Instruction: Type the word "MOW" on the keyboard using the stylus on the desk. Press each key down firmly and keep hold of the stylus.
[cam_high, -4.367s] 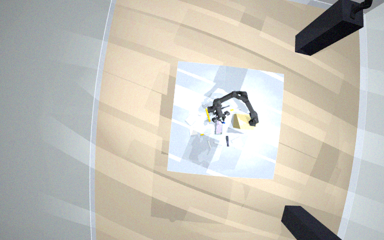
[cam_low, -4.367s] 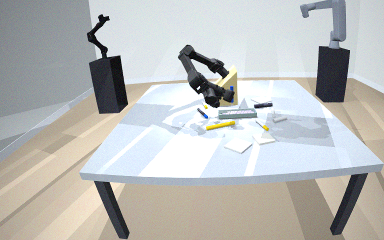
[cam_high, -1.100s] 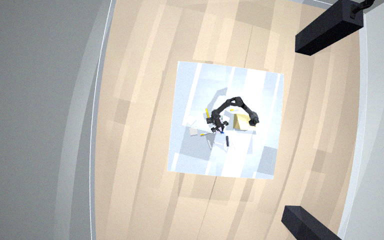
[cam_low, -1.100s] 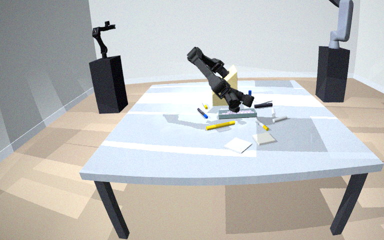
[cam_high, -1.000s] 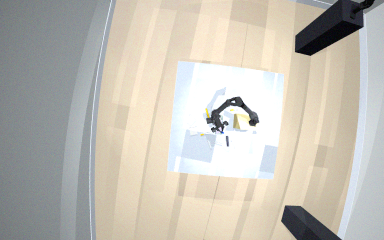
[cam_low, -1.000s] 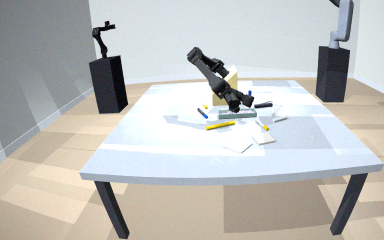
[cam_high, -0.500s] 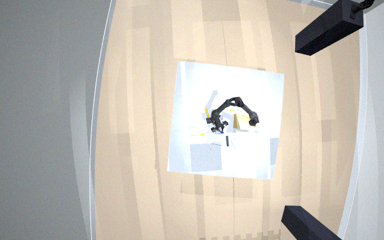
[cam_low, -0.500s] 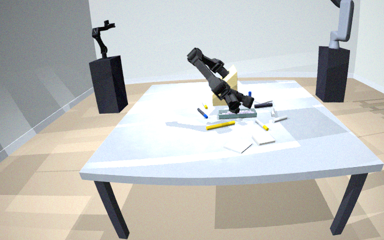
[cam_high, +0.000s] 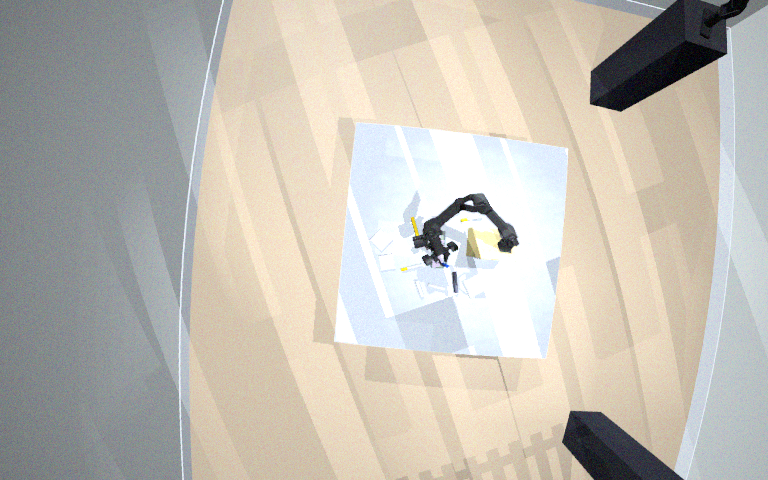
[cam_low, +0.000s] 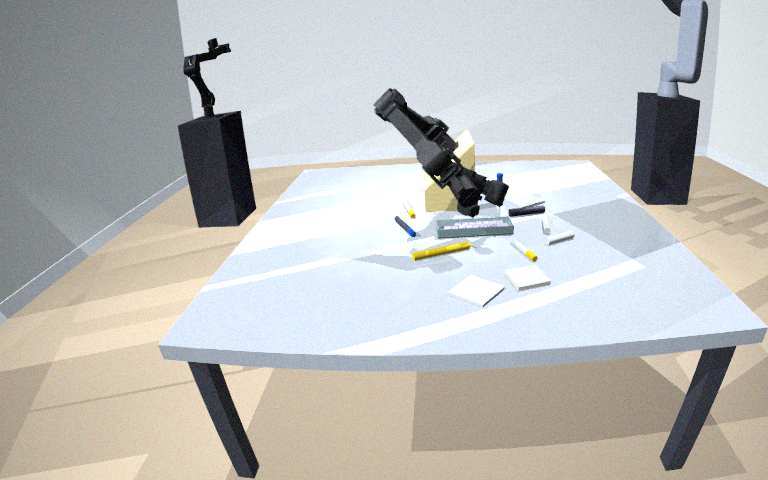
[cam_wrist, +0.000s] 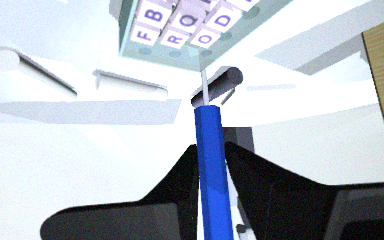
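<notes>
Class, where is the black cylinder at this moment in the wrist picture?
In the wrist view, the black cylinder lies just beyond the blue stylus, below the keyboard's edge.

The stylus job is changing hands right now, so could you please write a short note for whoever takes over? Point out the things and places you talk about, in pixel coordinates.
Gripper (cam_high: 440, 254) (cam_low: 484, 202) (cam_wrist: 210, 149): shut on the blue stylus (cam_high: 445, 264) (cam_low: 499, 177) (cam_wrist: 214, 170), its thin tip pointing toward the keyboard.
Keyboard (cam_high: 436, 263) (cam_low: 474, 232) (cam_wrist: 165, 61): on the table (cam_high: 396, 333) (cam_low: 351, 316). In the wrist view the tip appears by its edge, near the O key (cam_wrist: 204, 39); contact can't be judged.
Done: stylus in hand. Which letters are typed, I cannot tell.
Left: confirm progress, finish "MOW" with firm presses, and keep hold of the stylus.
</notes>
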